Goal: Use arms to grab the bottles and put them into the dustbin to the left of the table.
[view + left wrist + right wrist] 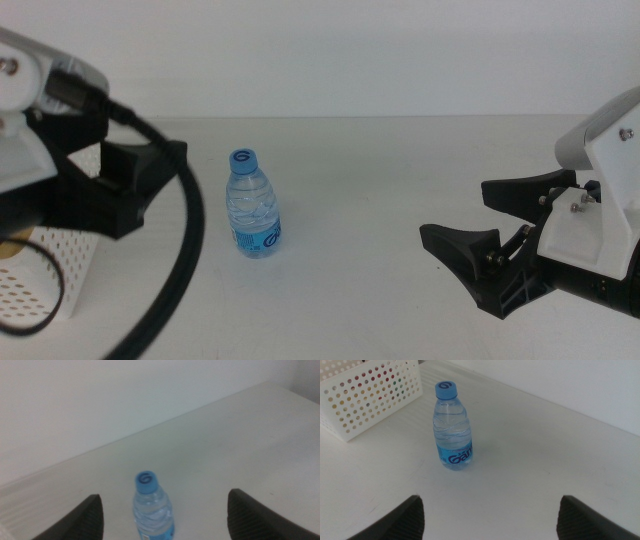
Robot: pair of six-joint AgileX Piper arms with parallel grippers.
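Note:
A small water bottle (253, 205) with a blue cap and blue label stands upright on the off-white table (380, 290). My left gripper (155, 190) hovers just left of it, open and holding nothing. In the left wrist view the bottle (152, 510) stands between and beyond the wide-spread jaws of the left gripper (164, 496). My right gripper (455, 212) is open at the right, well away from the bottle. Its wrist view shows the bottle (452, 430) ahead of the open right gripper (491, 501). The white perforated dustbin (50, 270) sits at the left, partly hidden by the left arm.
The dustbin (365, 395) stands to the left of the bottle in the right wrist view, with specks of colour showing through its holes. A thick black cable (185, 270) loops down from the left arm in front of the dustbin. A pale wall rises behind the table.

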